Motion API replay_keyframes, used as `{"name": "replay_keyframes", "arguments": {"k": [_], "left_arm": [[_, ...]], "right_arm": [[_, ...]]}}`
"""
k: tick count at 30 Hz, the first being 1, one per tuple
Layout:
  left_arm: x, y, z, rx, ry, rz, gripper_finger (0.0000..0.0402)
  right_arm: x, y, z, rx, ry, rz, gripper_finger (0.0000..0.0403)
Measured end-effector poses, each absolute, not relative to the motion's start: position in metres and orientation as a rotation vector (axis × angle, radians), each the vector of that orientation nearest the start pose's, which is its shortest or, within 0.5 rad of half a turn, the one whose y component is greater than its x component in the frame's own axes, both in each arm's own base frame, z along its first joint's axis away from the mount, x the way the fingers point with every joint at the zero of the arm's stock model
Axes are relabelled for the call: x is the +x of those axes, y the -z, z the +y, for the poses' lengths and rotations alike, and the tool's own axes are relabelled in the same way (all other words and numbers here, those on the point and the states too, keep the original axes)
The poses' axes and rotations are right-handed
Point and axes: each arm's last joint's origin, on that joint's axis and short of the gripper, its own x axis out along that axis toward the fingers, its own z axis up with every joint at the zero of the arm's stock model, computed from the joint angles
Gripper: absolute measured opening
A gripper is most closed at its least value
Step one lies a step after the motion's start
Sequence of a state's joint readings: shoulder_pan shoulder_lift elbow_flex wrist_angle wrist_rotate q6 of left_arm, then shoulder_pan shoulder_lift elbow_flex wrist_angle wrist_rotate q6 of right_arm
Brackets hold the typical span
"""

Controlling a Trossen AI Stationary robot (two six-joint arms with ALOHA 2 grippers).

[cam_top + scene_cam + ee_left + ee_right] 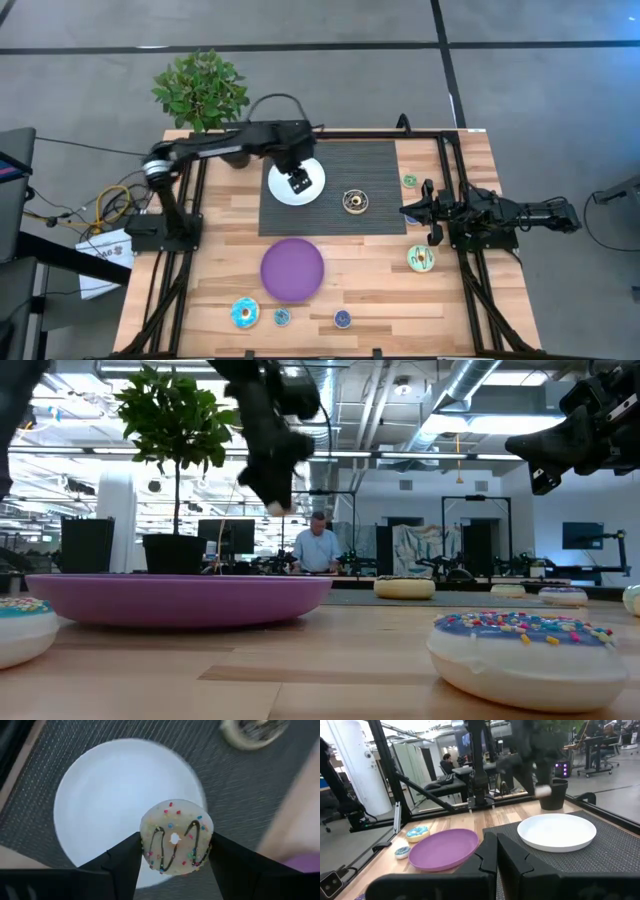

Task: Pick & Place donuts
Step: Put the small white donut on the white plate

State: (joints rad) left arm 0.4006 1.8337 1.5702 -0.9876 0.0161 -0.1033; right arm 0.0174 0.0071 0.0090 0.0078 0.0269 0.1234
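My left gripper (298, 180) hovers over the white plate (282, 190) on the dark mat, shut on the cream mini donut (176, 842), which has a dark drizzle and sprinkles. The brown-and-cream donut (355, 201) lies flat on the mat. The green mini (410, 181) and the green-iced donut (421, 258) lie near the right edge. The blue-iced donut (245, 313), blue mini (282, 317) and purple mini (342, 319) lie along the near edge. My right gripper (496, 855) waits shut at the table's right side. My left gripper pinches the cream mini donut between its two fingers (125, 865), one on each side of the ring's rim (147, 845). The fingers point down from above. The donut is lifted clear, high over the white plate (100, 805), its iced face toward the wrist camera.
The purple plate (292, 269) sits on the wood near the table's middle, nearer than the mat. A potted plant (200, 90) stands at the far left corner. Black frame rails (465, 280) run along both sides. A person sits in the room beyond the table.
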Motion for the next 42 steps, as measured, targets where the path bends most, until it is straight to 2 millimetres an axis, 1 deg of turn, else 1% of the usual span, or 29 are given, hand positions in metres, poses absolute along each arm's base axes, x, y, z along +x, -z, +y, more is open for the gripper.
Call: {"name": "replay_keyframes", "arguments": {"k": [2,7,10,12,16,21,42], "left_arm": [[0.35,-0.244,0.153,-0.34,-0.386,1.295,0.0209],[0.355,-0.204,0.17,-0.373,-0.385,1.425,0.0209],[0.355,-0.187,0.178,-0.41,-0.399,1.467,0.0209],[0.355,-0.18,0.183,-0.435,-0.417,1.479,0.0209],[0.355,-0.174,0.189,-0.451,-0.436,1.468,0.0209],[0.359,-0.174,0.194,-0.455,-0.457,1.409,0.0209],[0.36,-0.175,0.195,-0.471,-0.488,1.39,0.0209]], "right_arm": [[0.098,-0.167,0.001,0.123,0.009,-0.01,0.0],[0.098,-0.167,0.001,0.123,0.009,-0.01,0.0],[0.098,-0.167,0.001,0.123,0.009,-0.01,0.0],[0.098,-0.167,0.001,0.124,0.009,-0.01,0.0],[0.098,-0.167,0.001,0.123,0.009,-0.01,0.0],[0.098,-0.167,0.001,0.124,0.009,-0.01,0.0],[0.098,-0.167,0.001,0.123,0.009,-0.01,0.0]]}}
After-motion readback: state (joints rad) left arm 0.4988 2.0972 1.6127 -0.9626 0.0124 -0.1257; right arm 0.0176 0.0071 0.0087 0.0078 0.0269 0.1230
